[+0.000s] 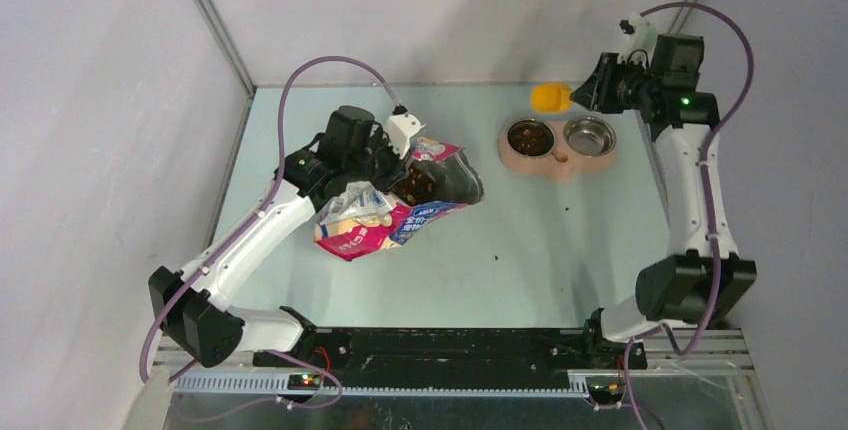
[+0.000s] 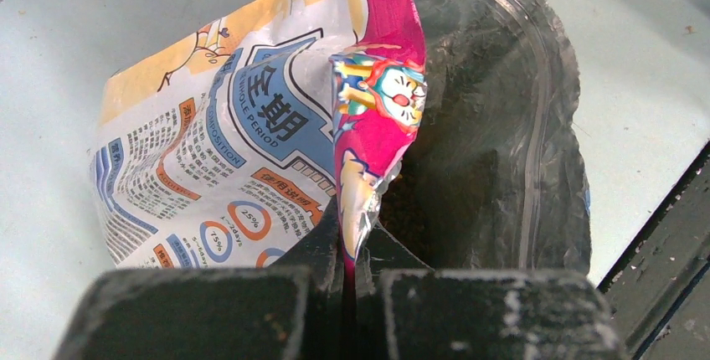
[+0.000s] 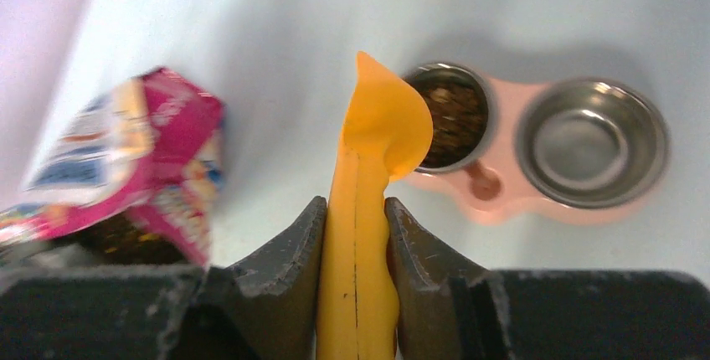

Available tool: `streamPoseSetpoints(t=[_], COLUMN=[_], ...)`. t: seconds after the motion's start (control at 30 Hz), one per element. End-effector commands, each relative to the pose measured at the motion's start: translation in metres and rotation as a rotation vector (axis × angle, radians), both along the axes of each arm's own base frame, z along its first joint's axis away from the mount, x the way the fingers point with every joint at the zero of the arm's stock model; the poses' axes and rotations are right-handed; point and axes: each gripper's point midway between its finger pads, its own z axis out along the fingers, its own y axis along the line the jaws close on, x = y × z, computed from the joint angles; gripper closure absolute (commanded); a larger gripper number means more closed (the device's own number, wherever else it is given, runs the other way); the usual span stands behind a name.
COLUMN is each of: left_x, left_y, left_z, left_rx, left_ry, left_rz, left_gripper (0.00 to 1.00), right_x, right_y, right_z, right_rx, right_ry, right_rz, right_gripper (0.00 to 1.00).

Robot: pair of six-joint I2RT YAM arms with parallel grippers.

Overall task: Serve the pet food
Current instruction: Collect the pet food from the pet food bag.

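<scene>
Currently we log left gripper (image 2: 347,239) clenched on top edge of glossy pink-and-blue printed bag (image 2: 251,142). Bag lies on pale green table (image 1: 520,260), mouth open. Right gripper (image 3: 354,213) grasps handle of yellow plastic scoop (image 3: 381,126), scoop head near feeder. Dark brown kibble pellets (image 3: 452,117) sit in steel bowl nearer bag of pink double-bowl feeder (image 3: 494,201). We see more pellets inside bag and a few strays on table.
</scene>
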Motion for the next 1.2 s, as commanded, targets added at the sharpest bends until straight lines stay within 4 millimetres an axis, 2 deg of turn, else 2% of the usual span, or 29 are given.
streamPoseSetpoints(t=[0.0,0.13,0.2,0.33,0.47,0.87,1.17], left_x=[-0.006,-0.001,0.0,0.001,0.001,0.002,0.002], left_y=[-0.007,-0.005,-0.004,-0.004,-0.003,-0.003,-0.003], left_z=[0.025,0.026,0.027,0.027,0.026,0.025,0.025], left_rx=[-0.072,-0.064,-0.062,-0.06,-0.057,-0.055,-0.054], left_ry=[-0.048,-0.057,-0.058,-0.059,-0.06,-0.059,-0.058], left_rz=[-0.018,0.006,0.011,0.017,0.02,0.019,0.019], left_gripper=[1.0,1.0,1.0,1.0,1.0,1.0,1.0], right_x=[-0.061,-0.096,-0.113,-0.142,-0.161,-0.174,-0.164], right_y=[0.055,0.078,0.09,0.114,0.136,0.162,0.178], right_z=[0.101,0.127,0.134,0.133,0.119,0.066,0.021], right_rx=[0.148,0.21,0.246,0.28,0.282,0.166,0.003], right_ry=[-0.212,-0.266,-0.279,-0.28,-0.244,-0.138,-0.072], right_rz=[0.228,0.358,0.433,0.559,0.653,0.759,0.748], right_gripper=[1.0,1.0,1.0,1.0,1.0,1.0,1.0])
